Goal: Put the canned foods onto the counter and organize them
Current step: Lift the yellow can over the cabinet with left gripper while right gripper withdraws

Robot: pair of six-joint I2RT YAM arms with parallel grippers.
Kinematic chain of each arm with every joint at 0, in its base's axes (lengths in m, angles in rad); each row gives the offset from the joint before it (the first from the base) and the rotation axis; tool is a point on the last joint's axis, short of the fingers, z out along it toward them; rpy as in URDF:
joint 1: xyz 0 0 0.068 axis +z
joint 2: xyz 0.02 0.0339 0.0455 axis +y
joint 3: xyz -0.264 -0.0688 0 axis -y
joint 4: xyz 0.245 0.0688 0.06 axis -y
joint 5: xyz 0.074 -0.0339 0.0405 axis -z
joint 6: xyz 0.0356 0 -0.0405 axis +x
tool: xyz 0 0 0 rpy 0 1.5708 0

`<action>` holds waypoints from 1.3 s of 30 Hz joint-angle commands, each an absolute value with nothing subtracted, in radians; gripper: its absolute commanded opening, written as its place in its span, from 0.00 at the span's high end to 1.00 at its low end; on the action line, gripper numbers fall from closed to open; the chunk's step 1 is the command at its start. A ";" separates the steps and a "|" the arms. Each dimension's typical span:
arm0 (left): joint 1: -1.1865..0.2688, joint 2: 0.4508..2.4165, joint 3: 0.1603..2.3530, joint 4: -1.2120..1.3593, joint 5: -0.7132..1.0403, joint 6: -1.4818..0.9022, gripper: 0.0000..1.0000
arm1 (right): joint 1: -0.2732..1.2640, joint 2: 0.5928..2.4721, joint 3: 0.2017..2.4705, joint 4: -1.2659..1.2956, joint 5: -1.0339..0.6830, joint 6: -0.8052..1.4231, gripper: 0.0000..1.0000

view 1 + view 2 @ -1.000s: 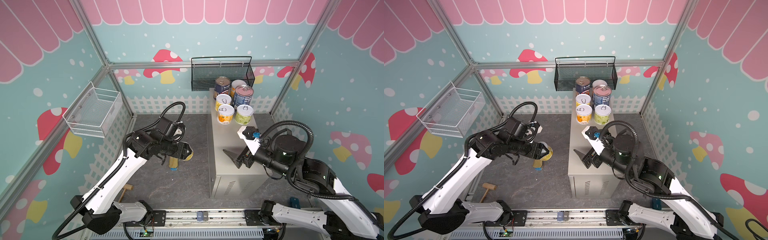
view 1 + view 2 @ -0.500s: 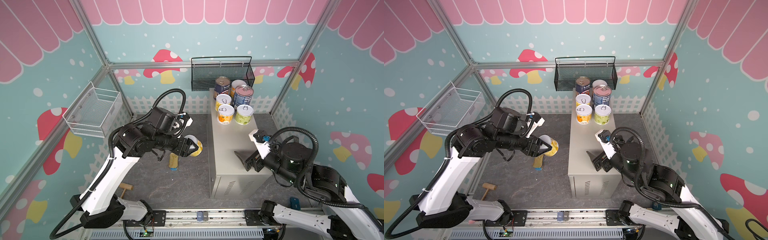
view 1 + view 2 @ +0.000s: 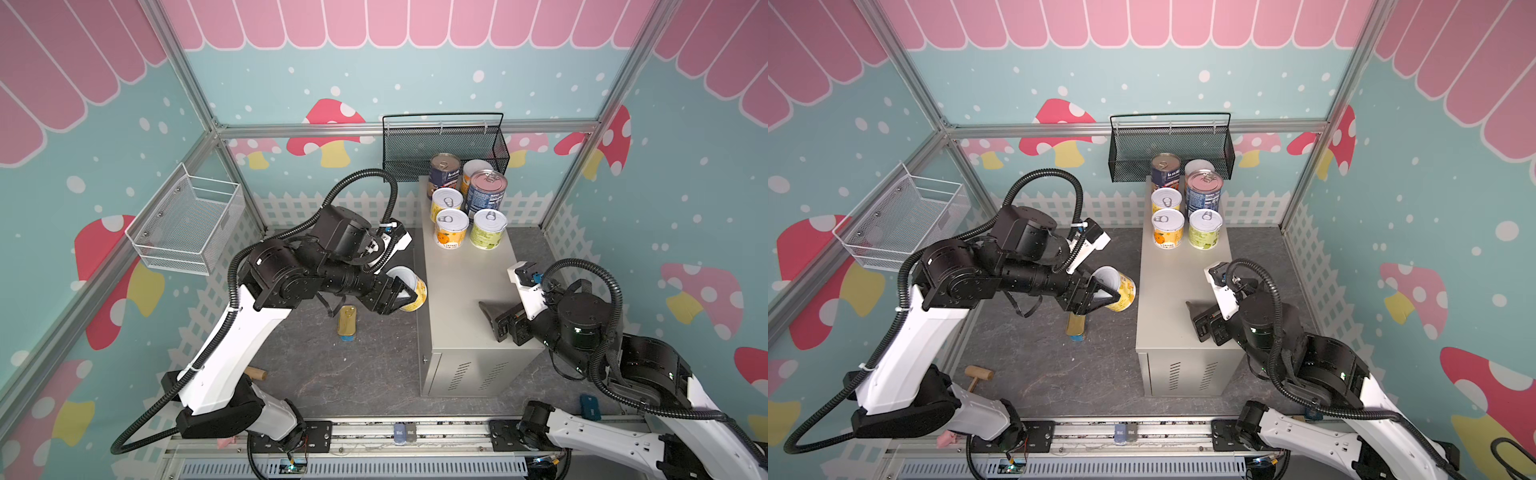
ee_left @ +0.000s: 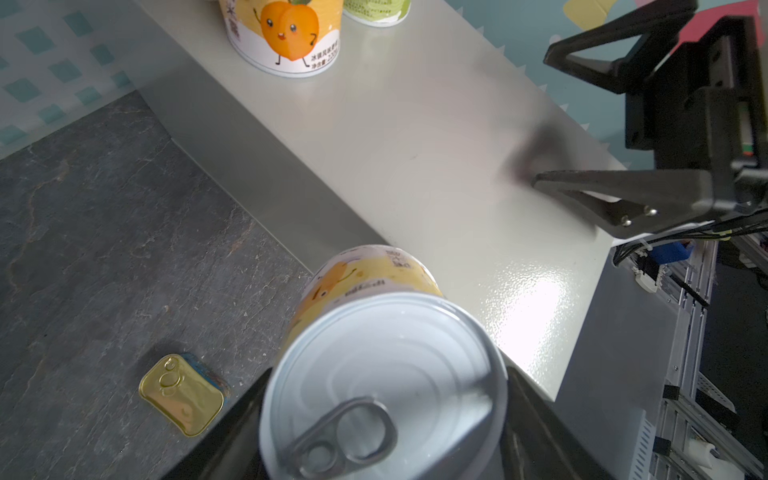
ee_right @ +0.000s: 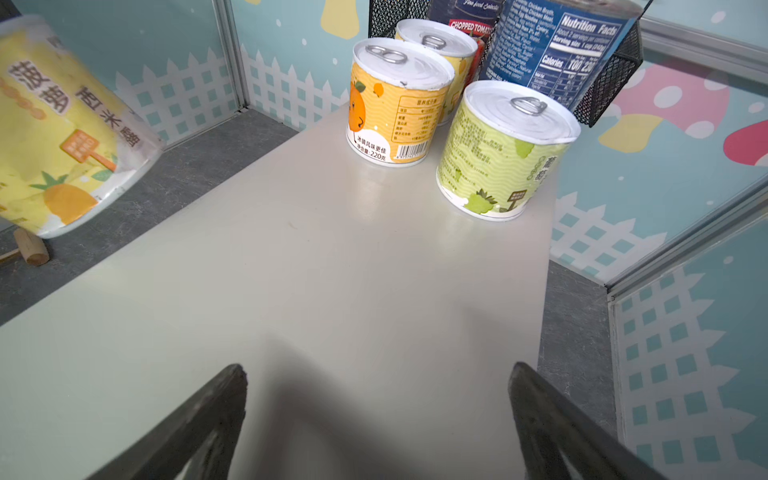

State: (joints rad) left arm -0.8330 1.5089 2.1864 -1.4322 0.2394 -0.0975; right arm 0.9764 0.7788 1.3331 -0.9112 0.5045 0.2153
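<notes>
- Can (image 3: pixel 416 286), rigid, smooth and likely heavy, is held tilted across its sides by left gripper (image 3: pixel 405 297).
- Right gripper (image 5: pixel 379 370) is spread wide, empty.

We count two tall dark-blue cans (image 3: pixel 485 195) at the twelve o'clock end of the worktop (image 3: pixel 461 291). Short pull-tab cans (image 3: pixel 451 228) number five: four stand beside the blue pair, and one, the held can (image 3: pixel 419 289), sits in the left tool (image 3: pixel 405 293) by the worktop's nine o'clock edge. One flat gold tin (image 3: pixel 346 322) lies on the floor (image 3: pixel 353 374). Beyond those we count one wooden mallet (image 3: pixel 980 375), one black mesh basket (image 3: pixel 444 145), one white wire basket (image 3: pixel 178 249), and a right tool (image 5: pixel 378 369), making two tools.
</notes>
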 commanded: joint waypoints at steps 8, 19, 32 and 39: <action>-0.921 1.592 2.309 -1.452 0.170 -0.029 0.43 | 0.982 0.730 1.329 -0.924 0.508 0.240 0.01; -0.940 1.722 2.402 -1.456 0.183 -0.020 0.41 | 0.982 0.684 1.301 -0.916 0.497 0.242 0.01; -0.990 1.884 2.523 -1.454 0.170 -0.003 0.36 | 0.981 0.656 1.301 -0.919 0.515 0.248 0.01; -0.994 1.924 2.543 -1.425 0.155 0.000 0.29 | 0.981 0.646 1.305 -0.922 0.530 0.253 0.01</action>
State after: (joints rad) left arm -0.9859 1.8786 2.5542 -1.3579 0.1761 -0.0402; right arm 0.9764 0.6502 1.3090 -0.9165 0.5091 0.2394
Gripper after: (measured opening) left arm 0.708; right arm 0.994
